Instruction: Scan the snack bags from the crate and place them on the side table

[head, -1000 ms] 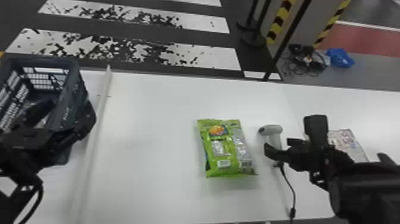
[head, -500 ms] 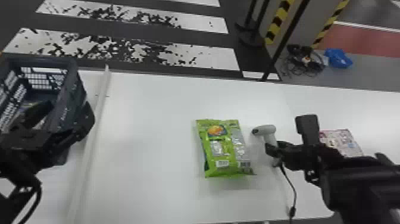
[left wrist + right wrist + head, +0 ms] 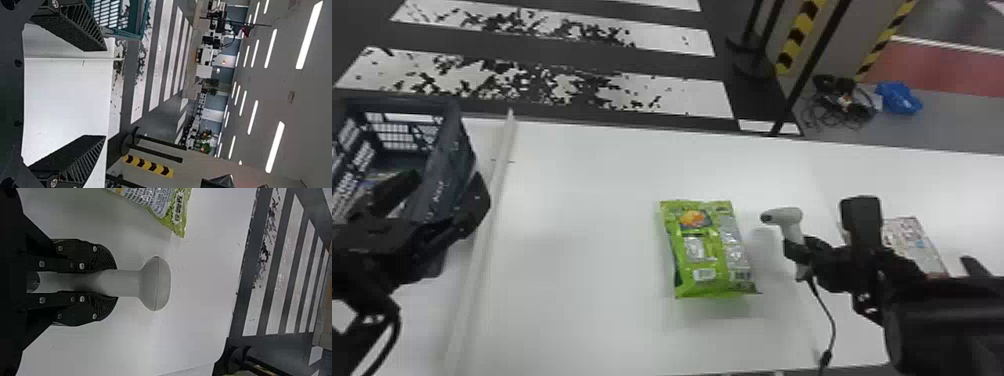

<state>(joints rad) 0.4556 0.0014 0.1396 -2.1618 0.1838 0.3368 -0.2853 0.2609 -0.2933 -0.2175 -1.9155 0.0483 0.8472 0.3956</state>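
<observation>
Snack bag: green, flat on the white table, between the two sets of jaws, nearer the right and just to its left; printed panel up. Scanner: gripped by the handle in the right gripper, jaws closed on both sides of it, dark nose toward the bag. Cable trails on the robot's side of those jaws. Left gripper: jaws wide apart, empty, by the crate. Patterned pack lies to the right of the right jaws.

Step in hand, as judged: scanning. Likely code patches sit along the bag's near edge; too small to confirm. Nose appears aimed across the farther part, so the right wrist should turn and tip it down toward that edge, held a little off the film. Glossy wrinkles may throw glare; a slight slant should help. Grip should remain firm, cable slack, the bag unpushed.
</observation>
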